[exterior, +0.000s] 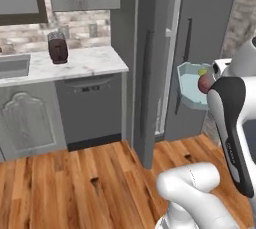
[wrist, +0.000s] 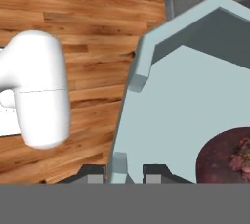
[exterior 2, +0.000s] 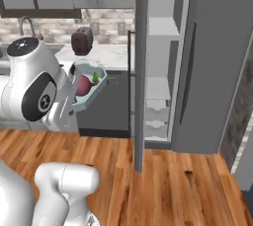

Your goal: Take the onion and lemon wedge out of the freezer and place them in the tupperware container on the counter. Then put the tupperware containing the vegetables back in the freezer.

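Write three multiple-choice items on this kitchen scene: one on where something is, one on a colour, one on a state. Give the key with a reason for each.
1. Where is the onion?
A. On the counter
B. In the tupperware
C. On a freezer shelf

2. What colour is the toaster on the counter?
A. Dark red
B. White
C. Teal

3. How does the freezer door stand?
A. Shut
B. Open
C. Taken off

Key:
1 B: in both base views the onion lies in the teal tray, with the lemon wedge beside it, held in the air off the counter.
2 A: in the left base view it stands dark red against the white marble.
3 B: in the right base view the white inner shelves show past the door's edge.

In the hand view the end effector grips the tray's rim, one finger each side.
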You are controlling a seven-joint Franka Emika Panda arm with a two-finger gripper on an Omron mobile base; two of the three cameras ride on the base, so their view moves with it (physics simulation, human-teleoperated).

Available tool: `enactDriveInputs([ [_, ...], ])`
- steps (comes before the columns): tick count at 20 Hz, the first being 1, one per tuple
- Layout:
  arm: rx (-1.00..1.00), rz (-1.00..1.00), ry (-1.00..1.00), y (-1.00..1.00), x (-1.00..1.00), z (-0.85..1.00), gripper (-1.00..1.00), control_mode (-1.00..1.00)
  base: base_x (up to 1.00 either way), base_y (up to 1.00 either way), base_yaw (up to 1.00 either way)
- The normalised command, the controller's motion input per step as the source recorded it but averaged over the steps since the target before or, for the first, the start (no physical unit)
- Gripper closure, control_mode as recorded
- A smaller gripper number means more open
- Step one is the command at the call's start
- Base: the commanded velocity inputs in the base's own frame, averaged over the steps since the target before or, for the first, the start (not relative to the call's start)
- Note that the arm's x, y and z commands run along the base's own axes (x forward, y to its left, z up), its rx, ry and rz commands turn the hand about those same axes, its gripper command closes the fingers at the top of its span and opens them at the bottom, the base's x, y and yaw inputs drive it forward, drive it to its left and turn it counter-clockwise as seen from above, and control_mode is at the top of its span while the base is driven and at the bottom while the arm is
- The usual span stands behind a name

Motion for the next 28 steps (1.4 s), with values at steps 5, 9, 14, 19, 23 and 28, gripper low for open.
enactDriveInputs([
  [5, 0.00, 0.00, 0.00, 0.00, 0.00, 0.00, 1.00, 1.00, 0.16, -0.74, 0.12],
  [9, 0.00, 0.00, 0.00, 0.00, 0.00, 0.00, 1.00, 1.00, 0.21, -0.81, 0.11],
  [14, 0.00, 0.00, 0.00, 0.00, 0.00, 0.00, 1.00, 1.00, 0.41, -0.82, 0.10],
  [19, 0.00, 0.00, 0.00, 0.00, 0.00, 0.00, 1.00, 1.00, 0.61, -0.51, 0.11],
  [23, 0.00, 0.00, 0.00, 0.00, 0.00, 0.00, 1.00, 1.00, 0.85, -0.13, 0.08],
  [28, 0.00, 0.00, 0.00, 0.00, 0.00, 0.00, 1.00, 1.00, 0.86, -0.28, 0.03],
])
